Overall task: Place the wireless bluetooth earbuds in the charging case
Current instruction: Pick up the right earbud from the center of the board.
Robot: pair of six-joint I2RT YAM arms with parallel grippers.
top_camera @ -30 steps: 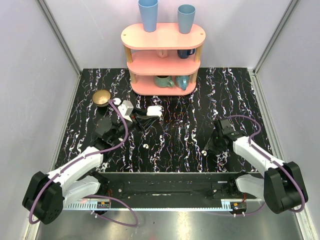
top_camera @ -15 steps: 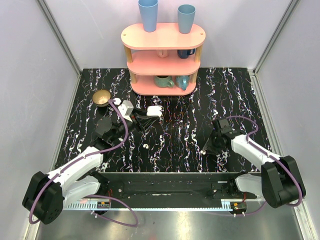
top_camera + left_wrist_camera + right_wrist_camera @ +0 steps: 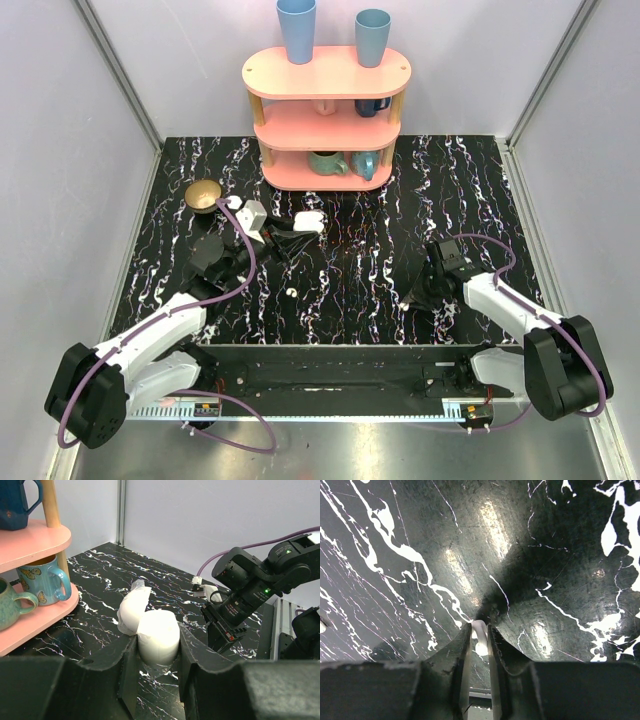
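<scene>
The charging case [image 3: 311, 222] is white and rounded, with its lid open. My left gripper [image 3: 292, 238] is shut on it at the table's middle left. In the left wrist view the case base [image 3: 158, 637] sits between the fingers, with the lid [image 3: 131, 608] tilted behind it. My right gripper [image 3: 413, 295] is low on the table at the right, shut on a tiny white earbud [image 3: 479, 636] pinched between its fingertips [image 3: 464, 636]. That earbud is hidden in the top view. A second earbud [image 3: 291, 293] lies loose on the black marble near the front centre.
A pink three-tier shelf [image 3: 326, 72] stands at the back with mugs inside and two blue cups on top. A brass bowl [image 3: 204, 194] sits at the back left. My right arm [image 3: 252, 587] shows in the left wrist view, right of the case.
My right gripper has shifted slightly over the earbud that lay at its tip, and now pinches it. The left arm and case have not moved.
</scene>
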